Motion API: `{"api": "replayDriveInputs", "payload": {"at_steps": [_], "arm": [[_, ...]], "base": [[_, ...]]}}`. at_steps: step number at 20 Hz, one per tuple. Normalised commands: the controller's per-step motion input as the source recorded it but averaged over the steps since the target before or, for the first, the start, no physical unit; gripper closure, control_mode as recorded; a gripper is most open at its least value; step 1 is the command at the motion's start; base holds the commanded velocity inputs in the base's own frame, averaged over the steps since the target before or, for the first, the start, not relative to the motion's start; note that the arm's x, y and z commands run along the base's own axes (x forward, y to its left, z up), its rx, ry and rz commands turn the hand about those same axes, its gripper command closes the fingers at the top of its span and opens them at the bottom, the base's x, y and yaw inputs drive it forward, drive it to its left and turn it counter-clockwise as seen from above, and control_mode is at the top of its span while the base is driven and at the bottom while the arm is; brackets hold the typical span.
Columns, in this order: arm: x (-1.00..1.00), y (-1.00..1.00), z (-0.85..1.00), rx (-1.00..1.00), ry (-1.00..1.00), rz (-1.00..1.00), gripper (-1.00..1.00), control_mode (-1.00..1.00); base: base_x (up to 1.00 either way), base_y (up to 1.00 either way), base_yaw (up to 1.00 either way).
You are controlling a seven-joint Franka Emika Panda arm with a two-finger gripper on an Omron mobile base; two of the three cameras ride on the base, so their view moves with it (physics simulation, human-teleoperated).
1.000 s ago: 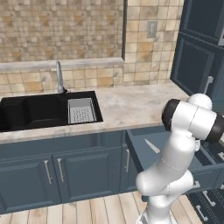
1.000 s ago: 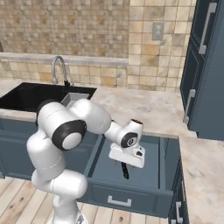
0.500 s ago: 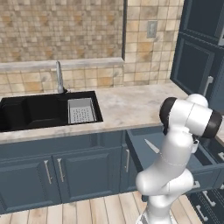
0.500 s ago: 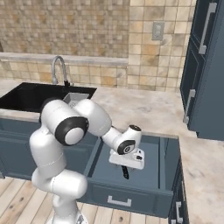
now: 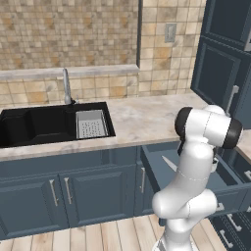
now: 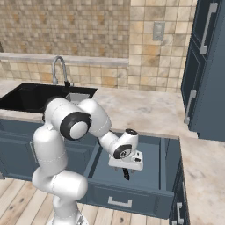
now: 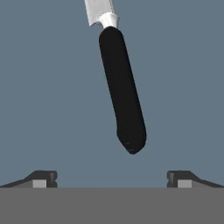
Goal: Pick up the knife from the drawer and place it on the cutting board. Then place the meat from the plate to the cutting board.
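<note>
Changes since the earlier pictures:

- White arm, wrist section: swung lower and further into the open dark blue-grey drawer (image 6: pixel 169 154); in the right base view the hand now sits deeper over the drawer floor than a second ago.
- Two-finger gripper (image 7: pixel 112 178): lowered toward the slim knife with silver blade and black handle (image 7: pixel 122 100); jaws spread wide, handle end lying between and just ahead of the fingertips (image 7: pixel 43 177), not touched.
- Left base view: the elbow has shifted slightly leftward and the forearm drops more steeply.
</note>
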Motion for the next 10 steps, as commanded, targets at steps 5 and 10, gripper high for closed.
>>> {"api": "replayDriveInputs", "payload": {"at_steps": [5,10], "arm": [[0.21,0.00,-0.13,-0.02,-0.04,0.00,-1.00,-1.00],[0.25,0.00,-0.14,-0.02,-0.03,0.00,-1.00,-1.00]], "base": [[0.00,0.00,0.00],[0.00,0.00,0.00]]}}
